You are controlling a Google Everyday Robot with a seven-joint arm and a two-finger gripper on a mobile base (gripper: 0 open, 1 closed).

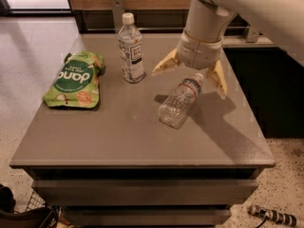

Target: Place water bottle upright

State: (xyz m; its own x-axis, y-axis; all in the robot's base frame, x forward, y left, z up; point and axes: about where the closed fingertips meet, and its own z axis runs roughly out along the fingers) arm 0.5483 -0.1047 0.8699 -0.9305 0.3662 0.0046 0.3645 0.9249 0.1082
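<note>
The water bottle lies on its side on the grey table, right of centre. It is clear and ribbed, and its white cap and reddish label band point to the back right. My gripper hangs just above the bottle's cap end. It is open, with its two tan fingers spread wide, one finger to the left of the bottle and one to the right. It holds nothing.
A taller smooth bottle with a white-and-black label stands upright at the back centre. A green snack pouch lies flat at the left. The table's right edge borders a dark cabinet.
</note>
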